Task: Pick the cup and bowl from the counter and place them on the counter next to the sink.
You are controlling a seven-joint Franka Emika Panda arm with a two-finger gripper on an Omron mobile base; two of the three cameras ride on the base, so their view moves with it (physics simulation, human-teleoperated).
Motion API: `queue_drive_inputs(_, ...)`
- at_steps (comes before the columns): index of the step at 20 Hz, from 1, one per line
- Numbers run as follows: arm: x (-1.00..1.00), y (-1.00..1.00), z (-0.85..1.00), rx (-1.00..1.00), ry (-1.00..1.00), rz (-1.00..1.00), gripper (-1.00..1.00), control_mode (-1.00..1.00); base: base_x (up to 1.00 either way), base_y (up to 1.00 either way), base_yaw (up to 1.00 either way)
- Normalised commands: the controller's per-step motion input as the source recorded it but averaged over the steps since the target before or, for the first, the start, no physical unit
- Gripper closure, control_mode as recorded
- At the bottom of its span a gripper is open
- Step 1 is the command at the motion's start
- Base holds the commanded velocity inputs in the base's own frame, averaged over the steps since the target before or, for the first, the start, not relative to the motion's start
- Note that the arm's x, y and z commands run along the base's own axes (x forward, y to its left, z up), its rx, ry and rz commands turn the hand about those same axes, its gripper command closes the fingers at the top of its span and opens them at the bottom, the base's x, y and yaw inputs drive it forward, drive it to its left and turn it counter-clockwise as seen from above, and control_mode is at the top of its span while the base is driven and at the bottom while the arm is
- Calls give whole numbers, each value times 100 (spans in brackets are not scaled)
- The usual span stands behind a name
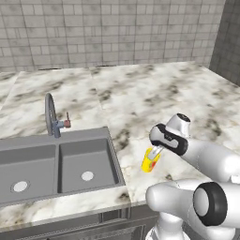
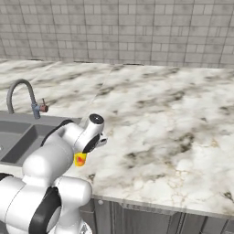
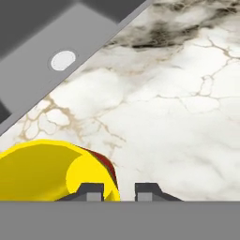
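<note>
My arm reaches forward and low, forearm sloping down with the wrist bent, so the tool [image 1: 154,152] points downward and toward the left. In the hand view I see its two dark fingertips [image 3: 92,191] standing only a narrow gap apart, barely parted

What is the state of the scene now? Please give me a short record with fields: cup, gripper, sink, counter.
cup: yellow with red-orange pattern, tilted, at the gripper, on or just above the counter to the right of the sink
gripper: down at the cup's rim; hand view shows one finger over the cup's wall; whether it grips or has let go cannot be told
sink: grey, two basins, curved faucet with red handle
counter: white marble with grey-brown veins
</note>
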Motion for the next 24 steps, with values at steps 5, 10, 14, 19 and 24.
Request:
queue_drive_inputs(5,0,0,0,0,0,0,-100,-100,0,0,0)
queue_drive_inputs(10,0,0,0,0,0,0,-100,-100,0,0,0)
queue_drive_inputs(14,-4,1,0,0,0,0,-100,-100,0,0,0)
queue_drive_inputs(19,-9,17,2,0,0,0,-100,-100,0,0,0)
queue_drive_inputs(24,-6,30,27,0,0,0,-100,-100,0,0,0)
